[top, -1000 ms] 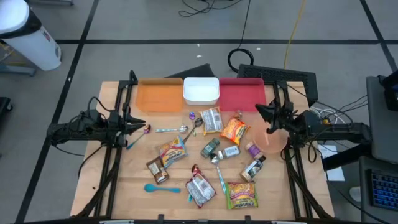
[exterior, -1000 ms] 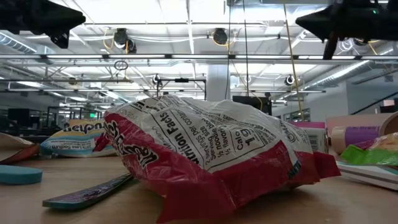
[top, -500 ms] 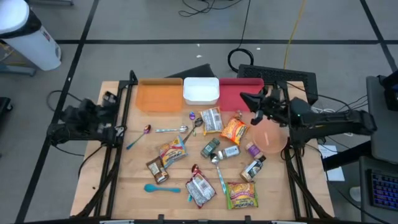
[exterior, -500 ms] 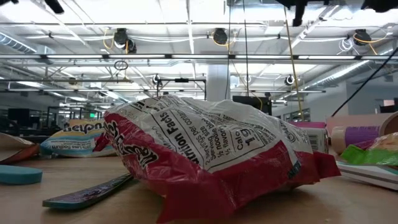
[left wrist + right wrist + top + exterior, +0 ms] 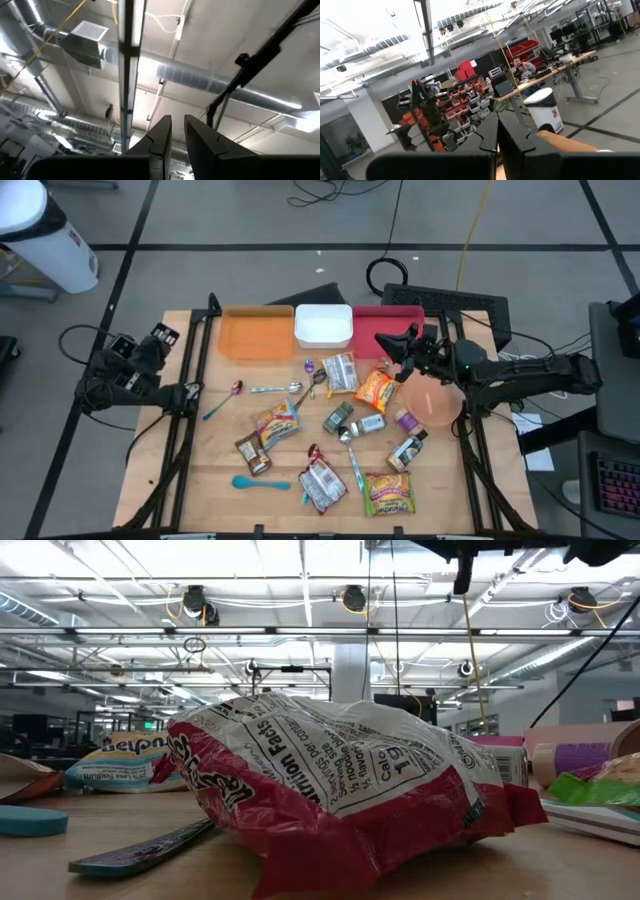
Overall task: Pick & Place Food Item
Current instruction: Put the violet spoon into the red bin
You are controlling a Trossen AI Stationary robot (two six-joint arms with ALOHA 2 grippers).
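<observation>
Food packets: all flat on table (image 5: 200, 480), none held; nearest one, orange packet (image 5: 376, 388). Right gripper (image 5: 385, 343): fingers closed, empty, now advanced over red bin (image 5: 385, 338) from table edge, suggesting approach phase. Left gripper (image 5: 176, 131): nearly closed, empty, folded back, pointing at ceiling

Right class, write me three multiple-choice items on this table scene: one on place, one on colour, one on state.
1. Where does the white tray sit?
A. between the orange tray and the red tray
B. at the near edge
C. on the floor

2. What colour is the spoon at the near-left?
A. pink
B. teal
C. black

3. The right gripper is
A. shut on a spoon
B. wide open
C. shut, empty

Answers: A, trays line the far edge in that order; B, its bowl and handle show teal; C, its fingers meet above the red tray.
</observation>
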